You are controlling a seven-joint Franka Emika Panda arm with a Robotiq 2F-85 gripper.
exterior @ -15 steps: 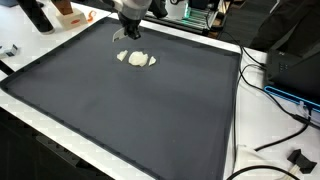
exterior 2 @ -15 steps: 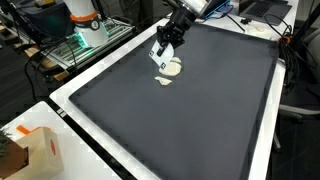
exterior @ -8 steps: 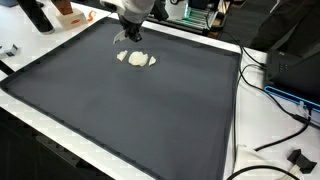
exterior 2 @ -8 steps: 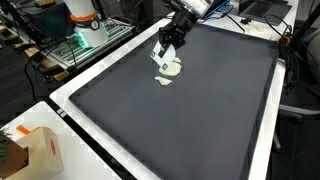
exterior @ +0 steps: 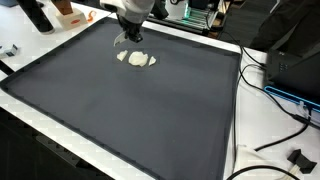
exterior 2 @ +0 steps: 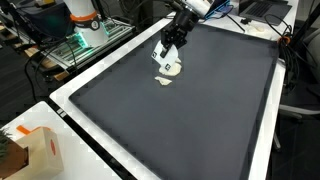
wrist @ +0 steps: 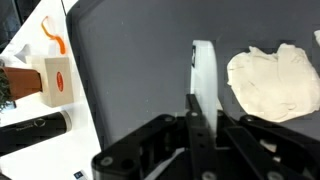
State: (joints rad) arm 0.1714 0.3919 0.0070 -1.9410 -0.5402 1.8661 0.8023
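Flattened cream dough [exterior: 136, 59] lies on the dark grey mat [exterior: 150, 110] near its far edge. In the wrist view the cream dough [wrist: 272, 82] is at the right. My gripper [wrist: 203, 105] is shut on a thin white flat piece [wrist: 203, 62] that stands upright between the fingers, just left of the dough. In both exterior views the gripper [exterior: 130, 37] [exterior 2: 170, 56] hangs low over the mat [exterior 2: 200, 110], right beside the dough [exterior 2: 164, 80], and in one of them the white piece [exterior 2: 168, 66] partly hides the dough.
A white rim [exterior: 60, 135] frames the mat. An orange-and-white box [wrist: 55, 80] [exterior 2: 35, 150] and a black cylinder [wrist: 35, 128] stand beyond the mat's edge. Cables [exterior: 285, 100] and electronics [exterior 2: 85, 25] crowd the table sides.
The gripper with the white piece has shifted slightly toward the dough and now covers more of it in an exterior view. The dough has not moved.
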